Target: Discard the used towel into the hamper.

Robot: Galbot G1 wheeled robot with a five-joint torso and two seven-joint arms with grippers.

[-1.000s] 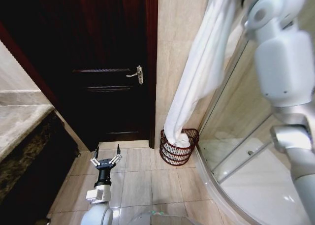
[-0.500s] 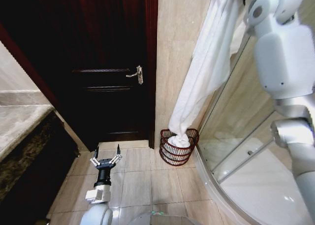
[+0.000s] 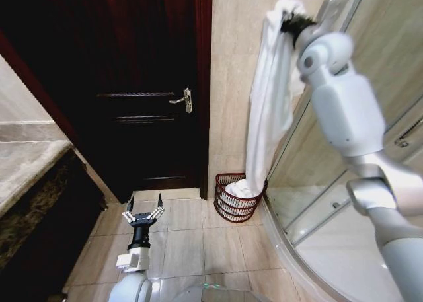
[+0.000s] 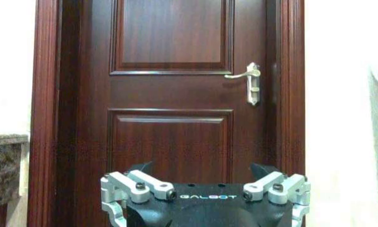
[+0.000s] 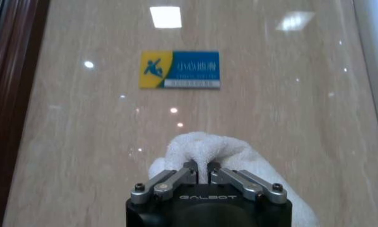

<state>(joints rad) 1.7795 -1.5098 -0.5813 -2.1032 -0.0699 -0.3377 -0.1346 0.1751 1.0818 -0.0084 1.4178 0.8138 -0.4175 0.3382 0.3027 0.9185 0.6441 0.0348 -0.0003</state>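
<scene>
Hanging from the right gripper, a long white towel now trails straight down so that its lower end rests inside the hamper. A second ago the towel was held higher and further out of the picture, at about 1 o'clock, with the arm cutting off at the top edge; since then the right arm has swung down and inward, and the towel's top bunch now shows, still at about 1 o'clock, in the head view. By my judgement the towel is lined up over the hamper and only the lowering and the release are left.

Seen from the right wrist, the right gripper has its fingers pressed close together, clamped on a bunch of the towel, facing a beige tiled wall with a small yellow and blue sign.

Standing on the tiled floor at about 6 o'clock below the towel, the hamper sits in the corner between the dark wooden door and the curved glass shower screen.

Parked low at about 7 o'clock, the left gripper points at the door with its fingers spread apart and nothing between them.
</scene>
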